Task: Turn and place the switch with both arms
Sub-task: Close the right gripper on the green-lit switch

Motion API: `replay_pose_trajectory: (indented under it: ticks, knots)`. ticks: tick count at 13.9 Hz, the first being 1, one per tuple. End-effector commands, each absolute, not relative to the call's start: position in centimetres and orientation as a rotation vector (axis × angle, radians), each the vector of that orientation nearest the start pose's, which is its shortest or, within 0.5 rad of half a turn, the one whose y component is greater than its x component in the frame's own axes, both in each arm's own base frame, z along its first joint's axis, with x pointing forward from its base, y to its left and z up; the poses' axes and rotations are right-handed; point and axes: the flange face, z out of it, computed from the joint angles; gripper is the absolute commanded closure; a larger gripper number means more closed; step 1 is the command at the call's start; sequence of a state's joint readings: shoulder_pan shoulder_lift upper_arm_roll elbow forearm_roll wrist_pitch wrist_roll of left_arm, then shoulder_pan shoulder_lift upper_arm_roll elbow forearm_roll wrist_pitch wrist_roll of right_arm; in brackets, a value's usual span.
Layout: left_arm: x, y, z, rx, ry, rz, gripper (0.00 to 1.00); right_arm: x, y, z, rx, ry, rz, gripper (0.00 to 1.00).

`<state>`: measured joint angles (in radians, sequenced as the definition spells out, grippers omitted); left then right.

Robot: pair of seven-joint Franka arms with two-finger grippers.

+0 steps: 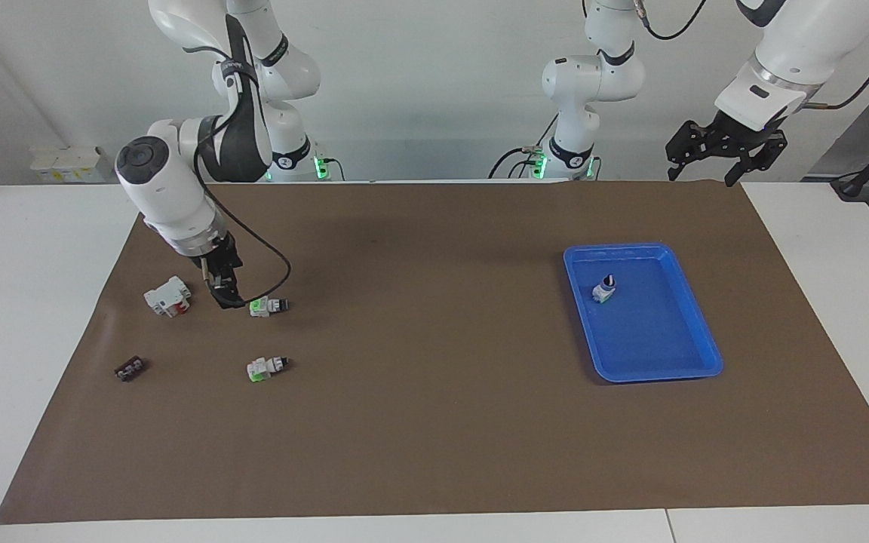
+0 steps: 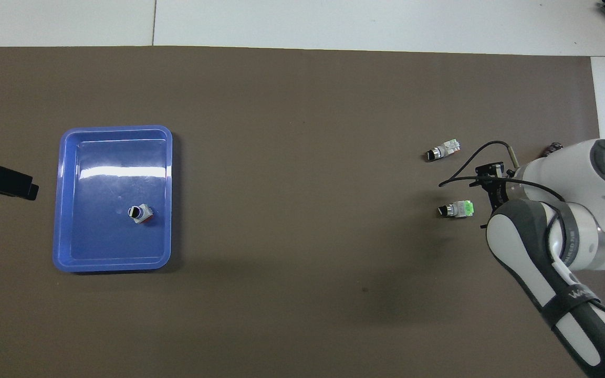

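Two switches lie on the brown mat toward the right arm's end. The nearer switch (image 1: 267, 305) (image 2: 456, 209) has a bright green end and a black knob. The farther switch (image 1: 265, 367) (image 2: 443, 150) lies on its side. A third switch (image 1: 605, 289) (image 2: 139, 213) stands in the blue tray (image 1: 695, 332) (image 2: 116, 260). My right gripper (image 1: 227, 300) (image 2: 493, 191) is low, right beside the nearer switch's green end, between it and the white block. My left gripper (image 1: 706, 170) (image 2: 0, 181) waits open and empty, up over the mat's edge beside the tray.
A bigger white block with a red part (image 1: 168, 296) lies beside the right gripper; the arm hides it in the overhead view. A small dark strip (image 1: 128, 369) (image 2: 553, 148) lies farther out near the mat's edge.
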<state>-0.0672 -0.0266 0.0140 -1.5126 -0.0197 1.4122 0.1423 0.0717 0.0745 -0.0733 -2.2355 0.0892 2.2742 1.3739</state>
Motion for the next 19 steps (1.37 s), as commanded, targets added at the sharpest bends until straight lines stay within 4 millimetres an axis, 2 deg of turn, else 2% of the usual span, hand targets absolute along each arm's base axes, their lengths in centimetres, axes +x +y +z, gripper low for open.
replay_pose_trajectory:
  ticks: [1, 6, 10, 11, 12, 13, 15, 16, 17, 19]
  knots:
    - [52.1, -2.7, 65.3, -3.13, 0.306, 0.099, 0.0, 51.7, 0.1, 32.2, -2.277, 2.072, 0.076, 0.0]
    - [52.1, -2.8, 65.3, -3.13, 0.309, 0.099, 0.0, 52.2, 0.2, 29.2, -2.243, 2.096, 0.106, 0.0]
    - [52.1, -2.7, 65.3, -3.13, 0.306, 0.099, 0.0, 52.6, 0.2, 29.0, -2.242, 2.08, 0.073, 0.0]
    - [52.1, -2.8, 65.3, -3.13, 0.309, 0.096, 0.0, 52.5, 0.2, 28.7, -2.248, 2.077, 0.077, 0.1]
    - [52.1, -2.7, 65.3, -3.13, 0.306, 0.099, 0.0, 52.5, 0.2, 28.3, -2.265, 2.068, 0.087, 0.31]
    - [52.1, -2.8, 65.3, -3.13, 0.309, 0.099, 0.0, 52.4, 0.2, 28.1, -2.289, 2.046, 0.092, 0.56]
    - [52.1, -2.8, 65.3, -3.13, 0.309, 0.096, 0.0, 52.2, 0.3, 27.7, -2.395, 1.932, 0.111, 0.77]
    - [52.1, -2.7, 65.3, -3.13, 0.306, 0.099, 0.0, 52.0, 0.9, 27.7, -2.443, 1.885, 0.137, 1.0]
    - [52.1, -2.8, 65.3, -3.13, 0.309, 0.099, 0.0, 52.3, 2.3, 28.1, -2.468, 1.859, 0.157, 1.0]
    - [52.1, -2.7, 65.3, -3.13, 0.306, 0.096, 0.0, 52.6, 2.5, 28.6, -2.494, 1.844, 0.202, 1.0]
